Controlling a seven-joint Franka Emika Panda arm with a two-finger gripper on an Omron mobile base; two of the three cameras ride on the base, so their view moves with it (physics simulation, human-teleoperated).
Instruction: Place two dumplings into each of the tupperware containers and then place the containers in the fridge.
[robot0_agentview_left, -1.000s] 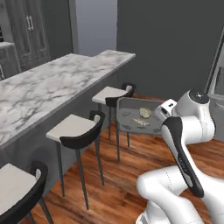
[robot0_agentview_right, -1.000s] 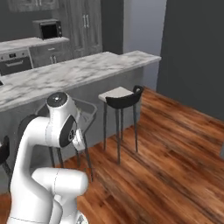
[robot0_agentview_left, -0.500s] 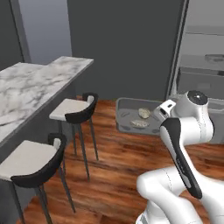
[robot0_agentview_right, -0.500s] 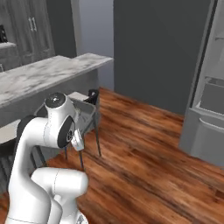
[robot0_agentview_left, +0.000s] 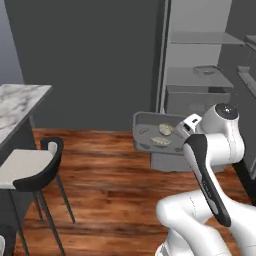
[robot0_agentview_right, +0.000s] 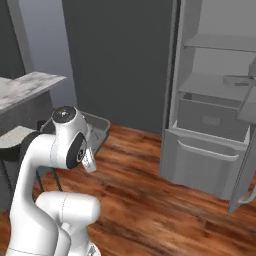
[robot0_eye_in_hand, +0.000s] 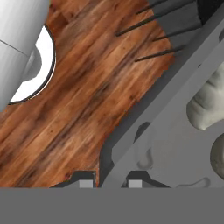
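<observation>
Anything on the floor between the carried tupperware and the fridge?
Nothing. In the left base view the tupperware container, held up with dumplings inside, has bare wood floor below it, right up to the open fridge.

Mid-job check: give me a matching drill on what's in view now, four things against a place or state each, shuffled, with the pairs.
Things:
1. container
2. dumplings
3. fridge
4. stool

Places or states:
A. standing open, shelves showing
B. on the wood floor beside the marble counter
C. carried in the air, the claw shut on its rim
D. lying inside the grey tub

Pairs: 1-C, 2-D, 3-A, 4-B
</observation>
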